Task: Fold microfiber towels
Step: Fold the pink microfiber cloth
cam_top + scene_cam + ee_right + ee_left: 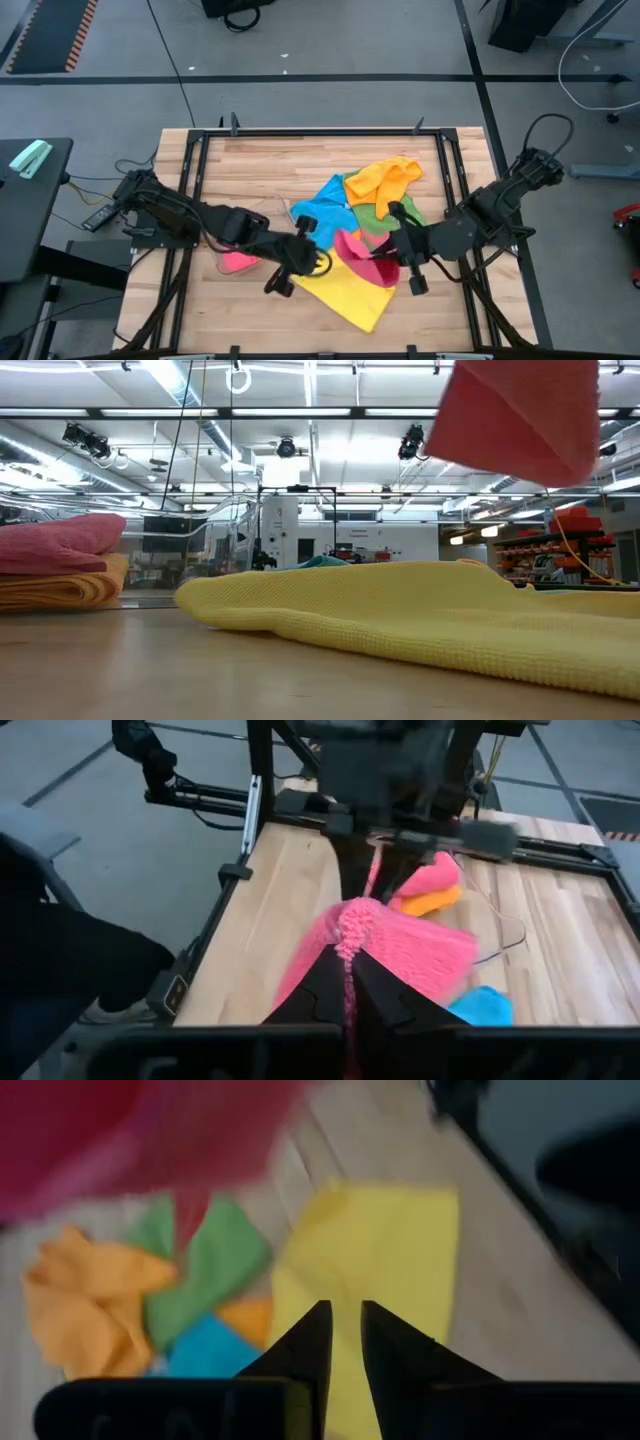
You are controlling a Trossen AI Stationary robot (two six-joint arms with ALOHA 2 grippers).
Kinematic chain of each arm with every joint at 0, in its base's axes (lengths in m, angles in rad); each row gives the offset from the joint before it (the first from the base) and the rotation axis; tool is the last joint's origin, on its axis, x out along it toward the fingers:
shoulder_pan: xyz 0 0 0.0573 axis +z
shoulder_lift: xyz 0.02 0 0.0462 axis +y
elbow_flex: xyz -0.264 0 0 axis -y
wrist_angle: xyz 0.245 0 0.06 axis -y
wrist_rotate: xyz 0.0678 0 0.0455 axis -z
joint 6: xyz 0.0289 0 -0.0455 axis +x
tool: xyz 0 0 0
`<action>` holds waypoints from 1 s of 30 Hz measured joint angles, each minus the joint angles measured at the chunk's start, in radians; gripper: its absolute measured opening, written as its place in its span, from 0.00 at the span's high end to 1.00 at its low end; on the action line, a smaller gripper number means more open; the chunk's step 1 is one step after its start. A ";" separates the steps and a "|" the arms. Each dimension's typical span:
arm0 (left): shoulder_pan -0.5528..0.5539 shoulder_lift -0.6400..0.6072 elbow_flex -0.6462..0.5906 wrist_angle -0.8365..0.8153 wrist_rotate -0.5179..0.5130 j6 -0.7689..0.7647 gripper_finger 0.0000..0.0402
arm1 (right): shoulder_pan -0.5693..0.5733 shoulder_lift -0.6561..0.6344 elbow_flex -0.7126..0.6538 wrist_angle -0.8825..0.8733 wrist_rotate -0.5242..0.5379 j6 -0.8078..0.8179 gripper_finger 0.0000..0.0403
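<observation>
Pink towel [358,251]: lifted at table centre, pinched in right hand [348,982]. Left hand [312,262], at its 9 o'clock: fingers slightly apart, empty. Advice: catch opposite corner, pull taut before folding.

My dark right gripper [347,982] pinches a pink towel [400,945]. Lower centre lies a plain yellow towel [350,290]; above it blue [325,205], green [375,215] and orange [385,180] towels on pale striped wood [250,170].
</observation>
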State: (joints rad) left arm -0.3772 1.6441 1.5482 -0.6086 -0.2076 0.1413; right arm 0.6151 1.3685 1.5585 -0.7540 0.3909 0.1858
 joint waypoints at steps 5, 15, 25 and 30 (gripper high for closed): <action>0.043 -0.002 0.000 0.086 -0.001 -0.031 0.73 | 0.025 -0.004 -0.001 -0.002 -0.007 0.007 0.99; 0.117 -0.002 -0.001 0.215 0.295 -0.109 0.43 | 0.079 0.001 -0.001 -0.003 0.015 0.039 0.99; 0.137 0.011 -0.001 0.247 0.316 -0.105 0.35 | 0.081 0.007 -0.001 0.027 0.032 0.019 0.99; 0.171 0.058 -0.001 0.210 0.322 -0.136 0.38 | 0.081 0.007 -0.001 0.035 0.032 0.002 0.99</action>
State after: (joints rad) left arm -0.2059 1.7023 1.5472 -0.3991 0.1144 0.0049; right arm 0.6961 1.3754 1.5578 -0.7189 0.4229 0.1873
